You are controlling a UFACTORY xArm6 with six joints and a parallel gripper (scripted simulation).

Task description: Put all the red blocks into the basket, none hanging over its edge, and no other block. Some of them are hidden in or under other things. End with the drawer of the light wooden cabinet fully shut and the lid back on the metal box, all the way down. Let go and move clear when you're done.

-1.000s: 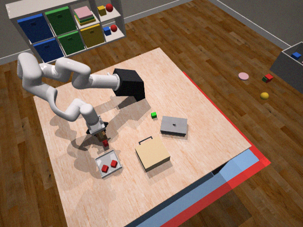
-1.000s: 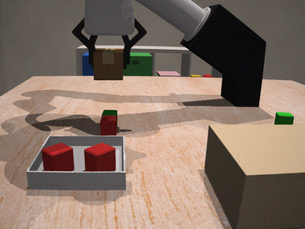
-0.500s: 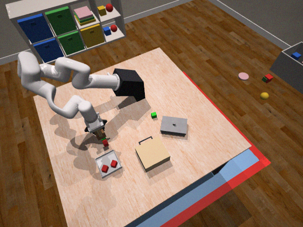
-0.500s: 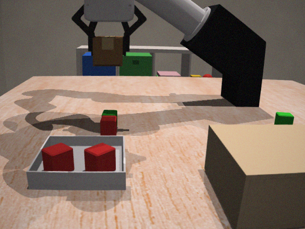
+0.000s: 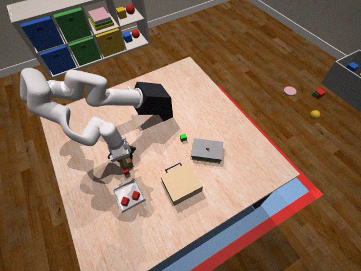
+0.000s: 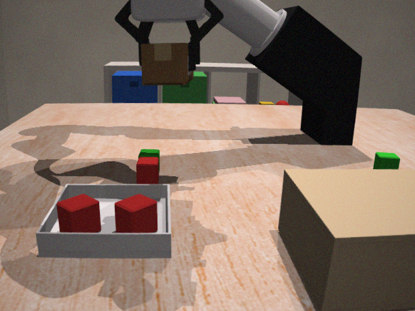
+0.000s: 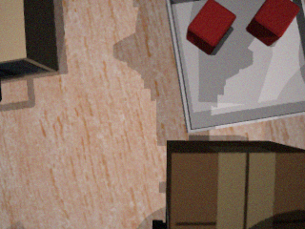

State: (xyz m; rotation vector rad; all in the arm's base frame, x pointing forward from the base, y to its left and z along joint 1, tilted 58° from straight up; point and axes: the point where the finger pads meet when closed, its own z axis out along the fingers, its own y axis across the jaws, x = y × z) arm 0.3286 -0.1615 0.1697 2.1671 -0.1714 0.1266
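Clearly, one red block stands on the table below the fingers, outside the basket. A green block is close against its side toward the shelf unit; I cannot tell if they touch. The gripper grips a taped cardboard box between its fingers, raised off the table. Lower than the fingers and off to the exterior camera's side, the basket holds two more red blocks, and, apart and within its walls. To the fingers' right in the top view sits the light wooden cabinet, its handle visible. Farther right of the fingers, the metal box has its lid on top; how fully seated, I cannot tell. Between that box and the fingers, nearer the box, is a bright green cube.
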